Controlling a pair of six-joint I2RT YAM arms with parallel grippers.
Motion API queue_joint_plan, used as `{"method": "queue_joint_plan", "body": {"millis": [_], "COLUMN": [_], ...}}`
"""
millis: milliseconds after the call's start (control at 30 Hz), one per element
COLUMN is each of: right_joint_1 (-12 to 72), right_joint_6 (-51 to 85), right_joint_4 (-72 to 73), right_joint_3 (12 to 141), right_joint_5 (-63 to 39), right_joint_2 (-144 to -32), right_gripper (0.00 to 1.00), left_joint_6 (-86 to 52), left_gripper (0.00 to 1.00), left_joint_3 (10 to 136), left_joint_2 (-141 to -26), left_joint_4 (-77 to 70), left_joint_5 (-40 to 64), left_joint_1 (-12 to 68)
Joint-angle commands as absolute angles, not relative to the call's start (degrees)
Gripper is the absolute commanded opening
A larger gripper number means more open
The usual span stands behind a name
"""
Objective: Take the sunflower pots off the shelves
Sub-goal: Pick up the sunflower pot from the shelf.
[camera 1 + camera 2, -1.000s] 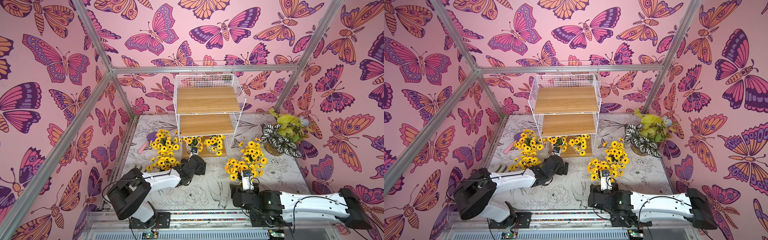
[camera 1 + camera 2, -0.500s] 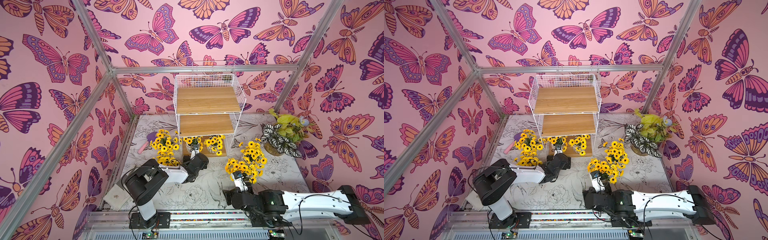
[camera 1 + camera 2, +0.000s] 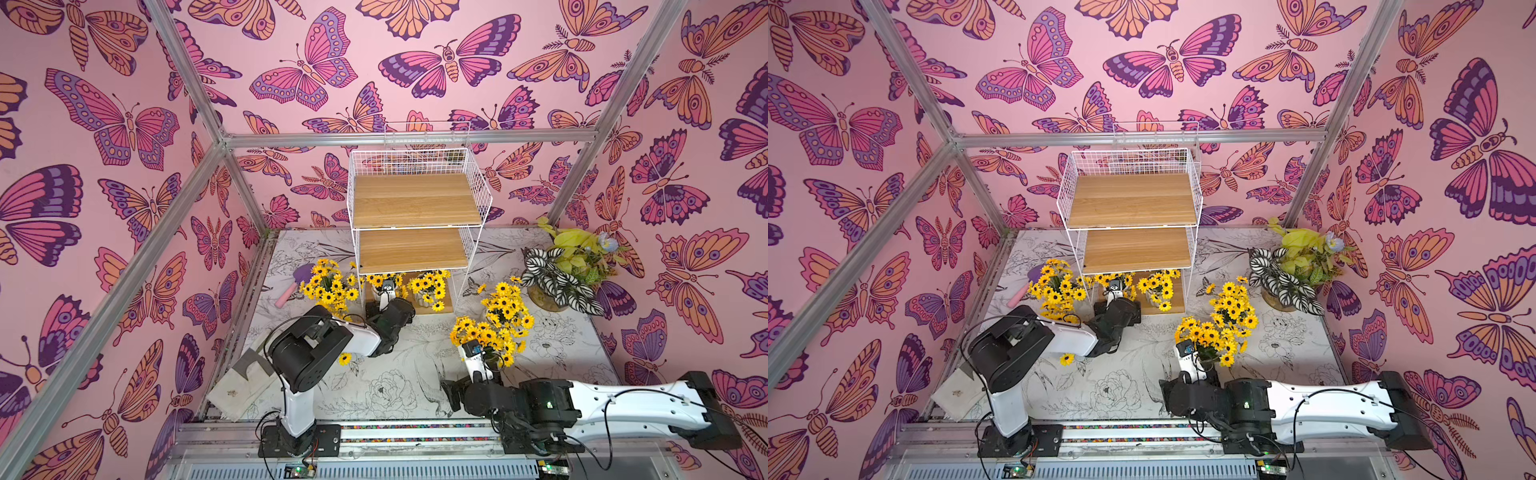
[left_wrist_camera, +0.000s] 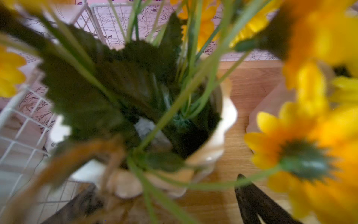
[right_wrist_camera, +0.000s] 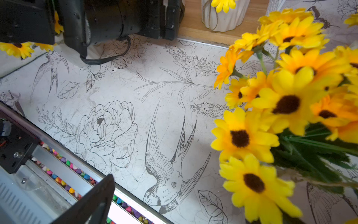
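Two small white ribbed ceramic sunflower pots (image 3: 428, 286) stand on the bottom board of the white wire-grid shelves (image 3: 415, 249); your left gripper (image 3: 387, 293), the nearer arm, has jaws spread wide, the left pot (image 4: 228, 116) upright just beyond them, toward the far side.

top views: high, looking down, same whole table (image 3: 399, 365); left wrist: close above sunflower pot (image 4: 226, 116); right wrist: low over table
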State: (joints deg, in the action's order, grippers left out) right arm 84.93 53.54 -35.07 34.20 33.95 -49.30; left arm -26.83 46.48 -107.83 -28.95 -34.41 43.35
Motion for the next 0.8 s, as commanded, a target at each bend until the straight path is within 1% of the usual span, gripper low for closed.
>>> {"method": "queue_joint_plan", "body": {"millis": [0,500,700,767], "right_joint_1": [85.6,85.6,85.6,85.5], "right_joint_6": [53.0,52.1,52.2,52.2], "right_joint_4": [-34.6,-29.6,-28.6,-28.5], "right_joint_3": [35.7,36.1,36.2,36.4], "right_joint_5": [33.9,34.5,34.4,34.3], "right_joint_2": [-50.4,-54.5,-56.0,-56.3], "right_gripper": [0.99,0.99,0.99,0.99], "left_joint_6": [-26.1,-23.2,-21.6,-21.2], "left_gripper": [1.0,0.99,0.89,0.84], "left_joint_3": [48.0,52.3,52.7,52.5], "left_joint_2": [-109.0,-113.4,-113.7,-113.7], "left_joint_4": [-30.6,-31.3,-32.5,-33.2], "left_joint_5": [-33.8,-29.3,-27.8,-27.5], "left_joint_1": [41.5,37.2,37.0,37.0]}}
